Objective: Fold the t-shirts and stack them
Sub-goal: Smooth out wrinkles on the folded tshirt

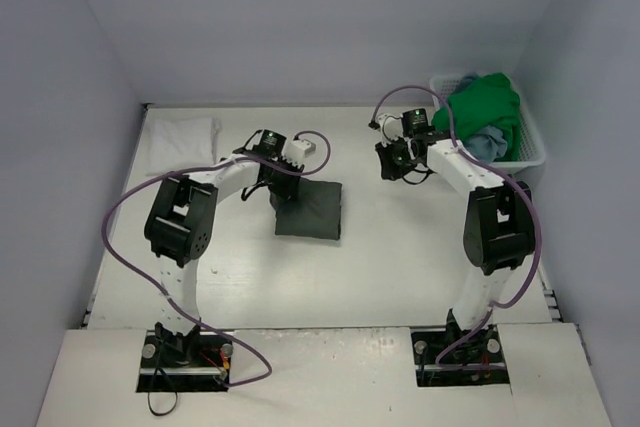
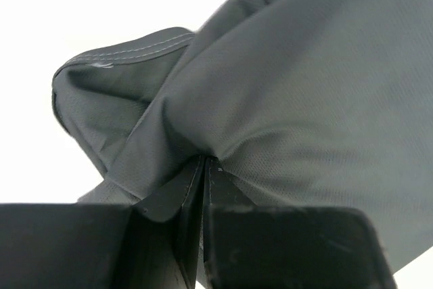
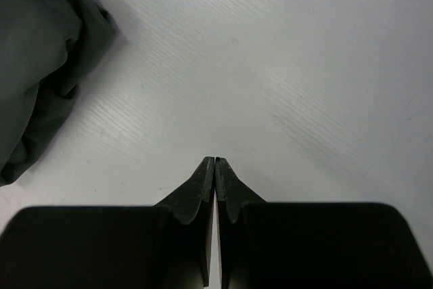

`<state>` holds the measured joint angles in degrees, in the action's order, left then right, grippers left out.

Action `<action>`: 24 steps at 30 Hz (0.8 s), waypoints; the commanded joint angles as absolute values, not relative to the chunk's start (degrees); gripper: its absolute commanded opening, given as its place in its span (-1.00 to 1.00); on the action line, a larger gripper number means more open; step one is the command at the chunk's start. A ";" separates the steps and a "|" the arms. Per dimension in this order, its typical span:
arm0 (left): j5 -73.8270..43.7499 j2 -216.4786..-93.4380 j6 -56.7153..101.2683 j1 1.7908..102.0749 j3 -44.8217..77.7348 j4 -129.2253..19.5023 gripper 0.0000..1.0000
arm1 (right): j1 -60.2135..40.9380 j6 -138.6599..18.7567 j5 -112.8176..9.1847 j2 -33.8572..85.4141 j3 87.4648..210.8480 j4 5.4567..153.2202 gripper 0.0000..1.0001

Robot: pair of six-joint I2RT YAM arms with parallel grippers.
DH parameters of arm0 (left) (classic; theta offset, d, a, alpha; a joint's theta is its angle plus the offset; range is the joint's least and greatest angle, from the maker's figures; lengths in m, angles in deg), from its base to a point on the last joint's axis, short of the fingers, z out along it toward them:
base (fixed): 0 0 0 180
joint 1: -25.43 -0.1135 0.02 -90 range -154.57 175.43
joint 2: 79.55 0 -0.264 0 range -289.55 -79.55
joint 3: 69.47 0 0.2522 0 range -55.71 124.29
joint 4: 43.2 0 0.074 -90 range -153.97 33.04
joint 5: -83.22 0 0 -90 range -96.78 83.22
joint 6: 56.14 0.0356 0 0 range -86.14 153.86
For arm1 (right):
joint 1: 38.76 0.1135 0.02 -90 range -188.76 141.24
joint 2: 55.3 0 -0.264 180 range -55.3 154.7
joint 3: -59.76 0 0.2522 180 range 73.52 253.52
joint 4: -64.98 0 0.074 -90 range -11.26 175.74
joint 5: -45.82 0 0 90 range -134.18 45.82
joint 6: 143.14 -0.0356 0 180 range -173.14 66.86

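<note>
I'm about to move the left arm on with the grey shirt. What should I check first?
1. Left gripper holds the grey shirt: ok, shut on a pinch of cloth.
2. Right gripper free: ok, shut with nothing in it, over bare table.
3. Grey shirt folded flat: cannot tell. It looks roughly square from above but is bunched at the grip.
4. White shirt ready as a stack base: ok, folded at the far left.
5. Green shirt and blue shirt done: not ok, both lie crumpled in the basket.
</note>
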<state>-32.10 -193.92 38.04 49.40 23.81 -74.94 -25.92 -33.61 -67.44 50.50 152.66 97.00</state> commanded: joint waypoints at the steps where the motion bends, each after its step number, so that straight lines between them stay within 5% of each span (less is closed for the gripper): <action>1: -28.93 -195.12 37.29 50.04 27.87 -80.86 -1.00 | -25.41 -33.89 -68.61 48.32 153.15 96.76 -1.00; 24: -28.92 -176.06 39.22 49.60 32.19 -89.66 -1.00 | -10.03 -28.79 -75.55 46.12 153.77 98.17 -1.00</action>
<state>-28.93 -178.79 38.24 49.81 32.64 -86.96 -12.44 -30.48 -71.55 48.33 152.66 97.40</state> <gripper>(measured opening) 0.001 0.001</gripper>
